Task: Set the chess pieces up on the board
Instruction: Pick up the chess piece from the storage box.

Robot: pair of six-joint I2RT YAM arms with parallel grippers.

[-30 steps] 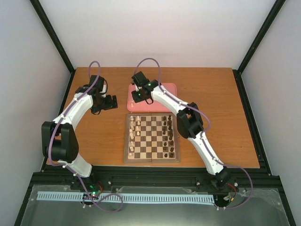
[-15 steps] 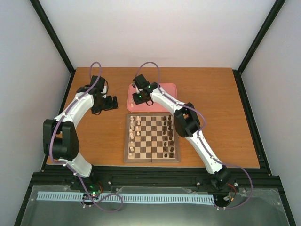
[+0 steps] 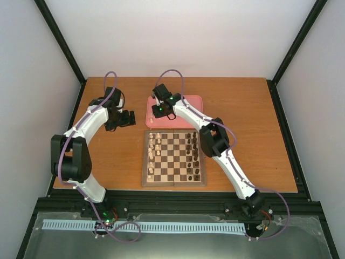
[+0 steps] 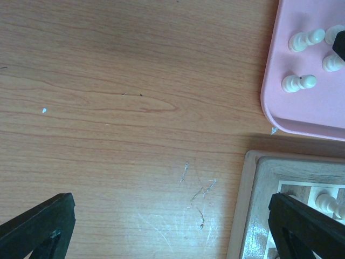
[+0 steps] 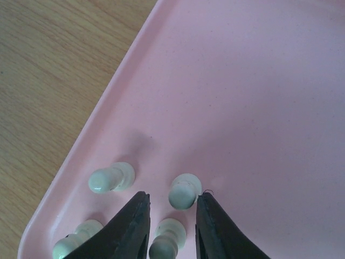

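The board [image 3: 173, 158] lies in the middle of the table, with cream chess pieces [image 3: 152, 154] along its left columns and dark ones along its right. More cream pawns lie in the left part of the pink tray [image 3: 188, 110]. My right gripper [image 5: 171, 210] is open low over that tray, its fingers [image 5: 132, 226] standing either side of one cream pawn [image 5: 184, 191], with a second pawn [image 5: 168, 237] just below it. My left gripper [image 4: 171, 202] is open and empty above bare table, left of the board's corner [image 4: 253, 183].
Two more cream pawns [image 5: 112, 178] lie by the tray's left rim. In the left wrist view the tray [image 4: 302, 113] holds pawns [image 4: 299, 82] at the upper right. The table's black frame runs along both sides.
My right gripper has shifted slightly over the tray's left part. My left arm has moved a little and its gripper stays left of the board.
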